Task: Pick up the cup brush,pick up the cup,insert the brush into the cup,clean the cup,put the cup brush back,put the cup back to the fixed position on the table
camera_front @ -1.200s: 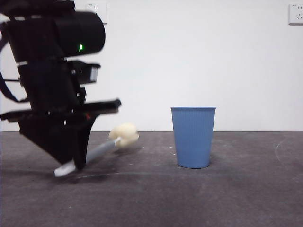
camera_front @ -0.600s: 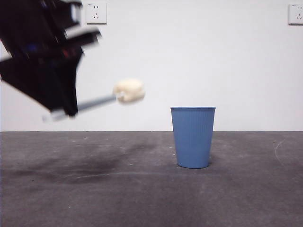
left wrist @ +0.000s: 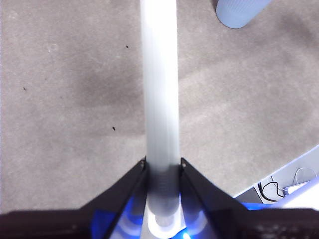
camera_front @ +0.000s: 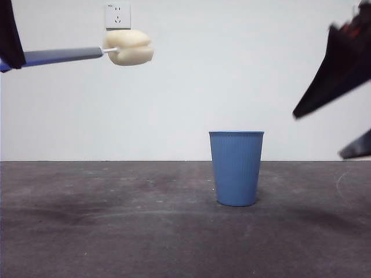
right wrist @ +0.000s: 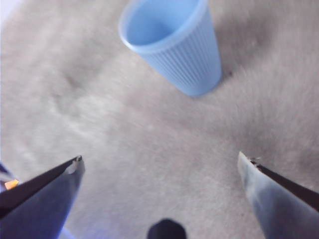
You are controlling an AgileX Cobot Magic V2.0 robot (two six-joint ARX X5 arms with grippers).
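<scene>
The blue ribbed cup (camera_front: 236,168) stands upright on the dark table (camera_front: 116,231), right of the middle. My left gripper (camera_front: 10,43) is at the top left corner, shut on the grey handle of the cup brush (camera_front: 64,55); its cream sponge head (camera_front: 129,47) points right, high above the table. In the left wrist view my left gripper (left wrist: 162,167) clamps the handle (left wrist: 160,89), with the cup's base (left wrist: 239,11) at the edge. My right gripper (camera_front: 339,110) comes in at the right edge, open, above and right of the cup. The right wrist view shows the cup (right wrist: 174,42) ahead of my right gripper (right wrist: 159,164).
A white wall stands behind the table with a socket (camera_front: 117,15) at upper left. The table's edge and cables (left wrist: 279,186) show in the left wrist view.
My left gripper has lifted the cup brush from the table up to the top left and levelled it. My right gripper has come into view at the right edge.
</scene>
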